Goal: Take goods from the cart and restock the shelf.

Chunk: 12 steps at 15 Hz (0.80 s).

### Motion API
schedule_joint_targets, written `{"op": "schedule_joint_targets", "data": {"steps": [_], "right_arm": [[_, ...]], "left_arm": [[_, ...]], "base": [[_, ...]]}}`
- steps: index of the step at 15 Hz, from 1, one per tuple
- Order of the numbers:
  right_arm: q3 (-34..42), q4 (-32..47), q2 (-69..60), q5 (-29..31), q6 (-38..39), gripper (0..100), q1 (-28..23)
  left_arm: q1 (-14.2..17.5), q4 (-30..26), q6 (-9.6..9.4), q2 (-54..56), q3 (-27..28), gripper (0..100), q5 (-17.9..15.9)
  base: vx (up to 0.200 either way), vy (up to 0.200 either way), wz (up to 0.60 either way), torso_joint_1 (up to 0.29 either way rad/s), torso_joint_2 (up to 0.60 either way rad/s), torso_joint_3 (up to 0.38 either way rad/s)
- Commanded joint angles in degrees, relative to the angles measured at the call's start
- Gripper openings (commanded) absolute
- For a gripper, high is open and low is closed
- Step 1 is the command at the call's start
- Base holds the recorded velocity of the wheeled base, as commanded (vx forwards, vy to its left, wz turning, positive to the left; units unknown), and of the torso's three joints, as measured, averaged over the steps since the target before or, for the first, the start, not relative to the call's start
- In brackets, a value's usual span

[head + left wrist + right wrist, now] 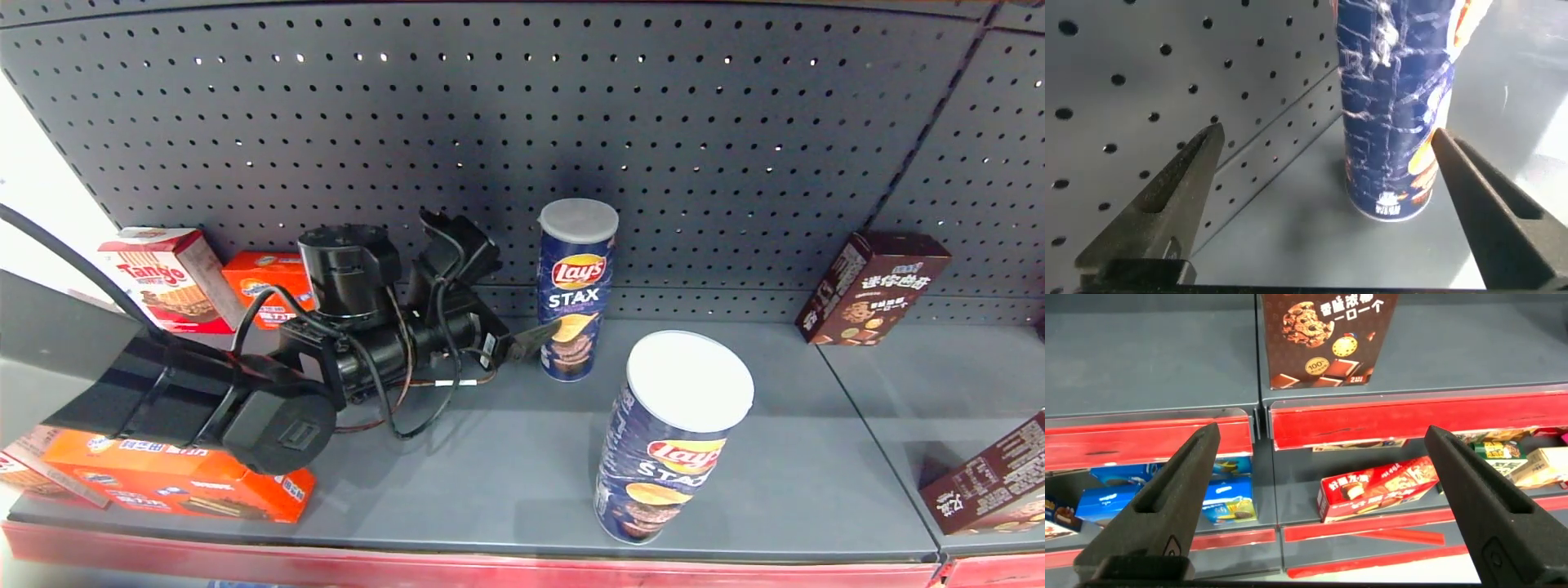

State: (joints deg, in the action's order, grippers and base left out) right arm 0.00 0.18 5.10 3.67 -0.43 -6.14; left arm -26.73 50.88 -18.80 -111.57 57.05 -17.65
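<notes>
Chips can (pixel 1392 106) is standing upright just ahead of the left tool (pixel 1324 135) (the nearer arm), whose jaws are gaping wide.

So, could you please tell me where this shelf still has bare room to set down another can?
Bare shelf lies between the front can and the rear brown box, and along the front between the front orange box and that can. The left end is crowded: boxes and the left arm.
</notes>
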Motion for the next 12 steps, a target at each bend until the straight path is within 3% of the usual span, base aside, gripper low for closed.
{"op": "schedule_joint_targets", "data": {"steps": [1, 3, 6, 8, 9, 11, 12], "right_arm": [[0.0, 0.0, 0.1, 0.0, 0.0, 100, 0.0], [0.0, 0.0, 0.1, 0.0, 0.0, 100, 0.0], [0.0, 0.0, 0.1, 0.0, 0.0, 100, 0.0], [0.0, 0.0, 0.1, 0.0, 0.0, 100, 0.0], [0.0, 0.0, 0.1, 0.0, 0.0, 100, 0.0], [0.0, 0.0, 0.1, 0.0, 0.0, 100, 0.0], [0.0, 0.0, 0.1, 0.0, 0.0, 100, 0.0]], "left_arm": [[0.0, 0.3, -0.01, 1.3, -1.7, 100, 0.4], [0.0, 2.3, -0.01, 4.3, -6.7, 100, 1.3], [-0.2, 5.4, -0.10, 6.0, -10.9, 100, 9.6], [-0.6, 6.0, -2.03, 6.8, -12.2, 100, 14.3], [-1.4, 6.0, -3.61, 6.6, -12.4, 100, 19.0], [-3.0, 5.5, -5.02, 6.3, -12.4, 100, 25.1], [-3.6, 5.5, -5.55, 6.0, -12.4, 100, 26.4]], "base": [[0.000, 0.000, 0.00, 0.000, 0.00, 0.000], [0.000, 0.000, 0.00, 0.000, 0.00, 0.000], [0.000, 0.000, 0.00, 0.000, 0.00, 0.000], [0.000, 0.000, 0.00, 0.000, 0.00, 0.000], [0.000, 0.000, 0.00, 0.000, 0.00, 0.000], [0.000, 0.000, 0.00, 0.000, 0.00, 0.000], [0.000, 0.000, 0.00, 0.000, 0.00, 0.000]]}}
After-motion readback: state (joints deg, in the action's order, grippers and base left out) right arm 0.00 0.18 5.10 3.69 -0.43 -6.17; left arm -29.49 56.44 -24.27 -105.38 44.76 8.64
